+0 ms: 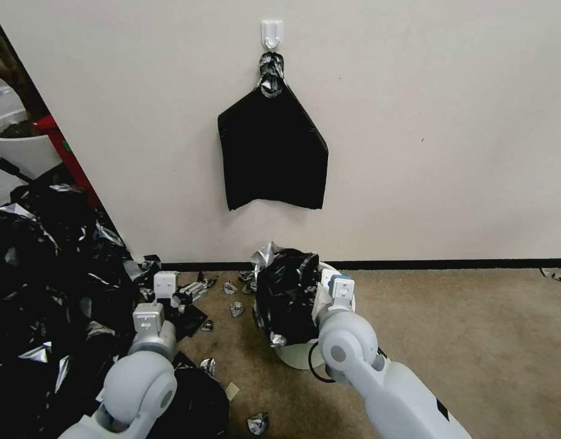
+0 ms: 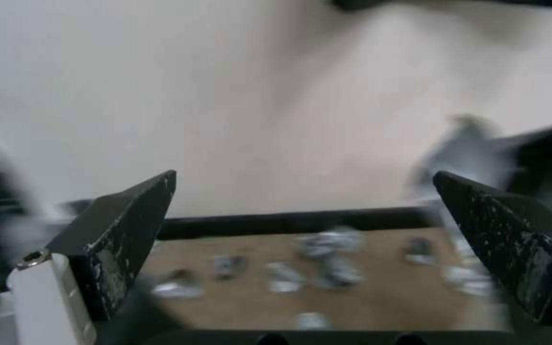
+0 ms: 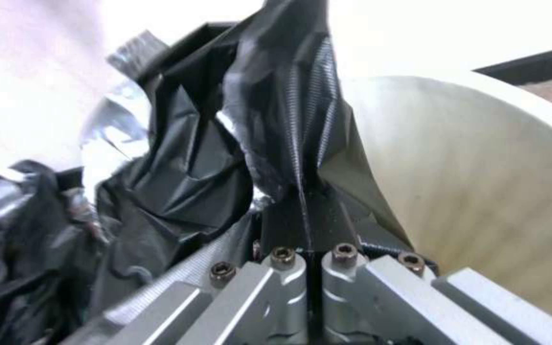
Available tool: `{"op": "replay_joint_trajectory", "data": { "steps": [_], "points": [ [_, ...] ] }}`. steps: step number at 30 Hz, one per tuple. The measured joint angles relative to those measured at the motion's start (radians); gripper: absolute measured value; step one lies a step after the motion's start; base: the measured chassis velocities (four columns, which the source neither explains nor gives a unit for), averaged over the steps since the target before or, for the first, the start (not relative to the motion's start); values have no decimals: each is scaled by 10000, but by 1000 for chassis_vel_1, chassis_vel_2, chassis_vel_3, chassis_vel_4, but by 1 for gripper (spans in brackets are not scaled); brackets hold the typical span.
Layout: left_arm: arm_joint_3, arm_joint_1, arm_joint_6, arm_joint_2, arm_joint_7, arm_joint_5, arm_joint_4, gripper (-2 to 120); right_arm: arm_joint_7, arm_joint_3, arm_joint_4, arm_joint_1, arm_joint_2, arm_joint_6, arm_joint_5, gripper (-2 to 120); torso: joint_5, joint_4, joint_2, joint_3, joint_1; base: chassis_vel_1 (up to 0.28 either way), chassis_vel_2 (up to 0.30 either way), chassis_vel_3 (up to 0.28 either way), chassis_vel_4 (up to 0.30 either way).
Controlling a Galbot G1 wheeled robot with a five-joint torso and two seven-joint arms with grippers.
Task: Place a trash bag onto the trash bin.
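Item: trash bag (image 1: 286,292), black glossy film, which we are draping over the left side of the trash bin (image 1: 302,356), standing on carpet by the wall.

Right gripper (image 3: 304,215): we are pinching a fold of the bag at the bin's rim, jaws closed on it.

Left gripper (image 2: 302,249): we are holding it spread wide, empty, well above the floor scraps, apart from the bin.

Step, as we judge: stretching the mouth over the rim; the uncovered right side needs film pulled across.

Writing: none legible.

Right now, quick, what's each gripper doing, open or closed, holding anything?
Left gripper: open, holding nothing, above the littered carpet.
Right gripper: closed on the trash bag, at the trash bin.
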Motion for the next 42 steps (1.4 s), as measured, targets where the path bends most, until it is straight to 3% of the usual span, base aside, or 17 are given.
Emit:
{"op": "replay_joint_trajectory", "data": {
  "steps": [1, 3, 4, 6, 7, 12, 19, 30, 32, 42],
  "points": [
    [0, 0, 0, 0, 0, 0, 0, 100, 0, 0, 0, 0, 0, 0, 0, 0, 0, 0, 0, 0, 0, 0, 0, 0, 0],
    [242, -403, -235, 102, 1034, -583, 399, 100, -297, 95, 112, -37, -44, 136, 29, 0, 1, 0, 0, 0, 0, 0, 0, 0, 0],
    [242, -403, -235, 102, 1034, -583, 399, 100, -297, 95, 112, -37, -44, 136, 29, 0, 1, 0, 0, 0, 0, 0, 0, 0, 0],
    [874, -1286, -249, 171, 2356, -1572, 1286, 100, -784, 202, 281, -185, -245, 278, 78, 0, 2, -1, 0, 0, 0, 0, 0, 0, 0],
    [986, -1414, -140, 128, 2396, -1777, 1411, 100, -820, 220, 282, -209, -274, 282, 77, 0, 2, -1, 0, 0, 0, 0, 0, 0, 0],
    [1305, -1647, 316, -178, 2291, -2270, 1621, 100, -849, 280, 259, -221, -312, 292, 56, 0, 2, -1, 0, 0, 0, 0, 0, 0, 0],
    [1621, -1765, 1058, -957, 1575, -2762, 1768, 100, -857, 224, 160, -165, -255, 302, 6, 0, 3, -1, 0, 0, 0, 0, 0, 0, 0],
    [1662, -1791, 1368, -1946, 1089, -2956, 2081, 97, -859, 70, 200, -191, -194, 257, -344, 0, 1, 0, 0, 1, 0, 0, 0, 0, 0],
    [1711, -1830, 1449, -2267, 927, -2959, 2277, 90, -864, 52, 245, -233, -198, 248, -486, 0, 2, 0, 0, 0, 0, 0, 0, 0, 0],
    [1701, -2001, 1510, -2925, 685, -2904, 3158, 88, -873, 54, 490, -368, -232, 198, -592, 0, 2, 0, 0, 0, 2, 0, 0, 0, 0]
  ]
}}
